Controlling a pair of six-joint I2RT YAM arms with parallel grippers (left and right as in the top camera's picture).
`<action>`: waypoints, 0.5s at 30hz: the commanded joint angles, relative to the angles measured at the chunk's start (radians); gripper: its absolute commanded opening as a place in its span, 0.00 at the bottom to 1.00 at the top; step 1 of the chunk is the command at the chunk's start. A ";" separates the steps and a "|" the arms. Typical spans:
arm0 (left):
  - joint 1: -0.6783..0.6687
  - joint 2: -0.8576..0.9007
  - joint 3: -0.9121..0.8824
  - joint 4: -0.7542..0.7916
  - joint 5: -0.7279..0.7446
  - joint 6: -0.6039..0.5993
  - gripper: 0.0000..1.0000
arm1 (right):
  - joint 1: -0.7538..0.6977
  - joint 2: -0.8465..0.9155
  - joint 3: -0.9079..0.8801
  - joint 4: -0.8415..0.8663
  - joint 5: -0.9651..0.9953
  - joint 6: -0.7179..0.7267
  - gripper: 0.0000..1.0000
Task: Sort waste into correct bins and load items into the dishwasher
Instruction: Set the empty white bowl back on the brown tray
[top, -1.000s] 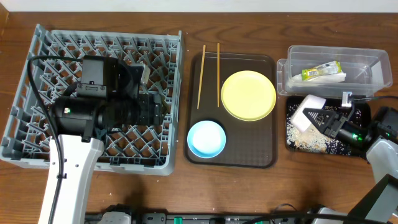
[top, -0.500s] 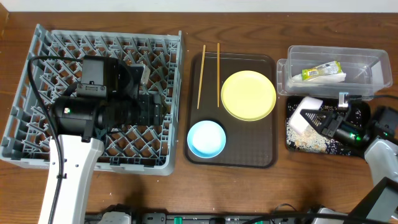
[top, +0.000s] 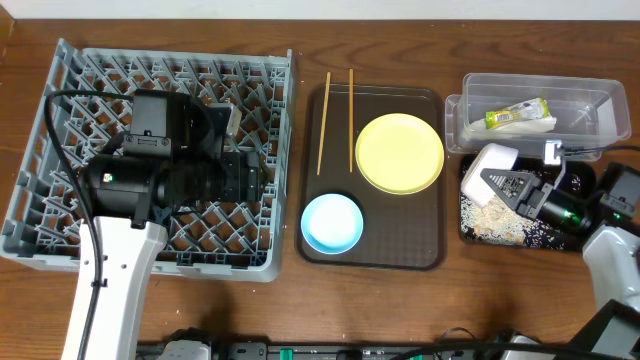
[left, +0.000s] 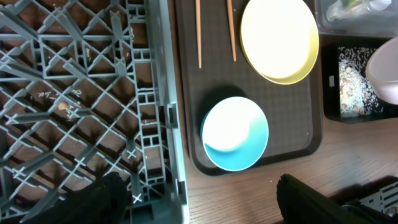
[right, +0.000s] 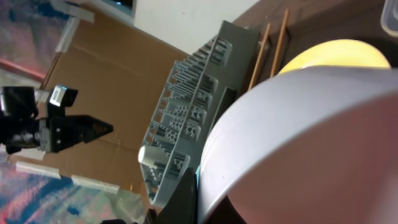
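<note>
My right gripper (top: 515, 186) is shut on the rim of the white bowl (top: 490, 162) and holds it tilted over the black tray (top: 470, 232), where whitish rice scraps (top: 490, 215) lie. The bowl fills the right wrist view (right: 311, 137), pinched by my gripper (right: 199, 186). The clear tub (top: 600, 100) holds the green-and-yellow wrapper (top: 515, 115) and the white napkin (top: 538, 126). The yellow plate (top: 400, 152), light-blue bowl (top: 332, 222) and two chopsticks (top: 324, 120) lie on the brown tray (top: 380, 255). My left gripper (left: 205, 193) is open and empty above the grey dish rack's (top: 60, 150) front right edge. I cannot make out the white cup.
The left arm's body covers the middle of the rack in the overhead view. In the left wrist view the blue bowl (left: 235, 141) and yellow plate (left: 280, 38) lie right of the rack wall (left: 163, 112). The black tray sits directly in front of the tub.
My right gripper has turned and carried the white bowl back toward the tub. A pile of rice now shows on the black tray where the bowl was. The left arm has not moved.
</note>
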 joint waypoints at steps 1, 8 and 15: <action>-0.003 -0.004 0.011 0.003 -0.005 0.005 0.81 | 0.060 -0.055 0.009 -0.006 0.010 0.061 0.01; -0.003 -0.034 0.011 0.067 -0.005 -0.066 0.81 | 0.466 -0.214 0.068 -0.159 0.578 0.128 0.01; -0.003 -0.044 0.011 0.127 -0.005 -0.108 0.81 | 0.967 -0.161 0.148 -0.269 1.218 0.189 0.01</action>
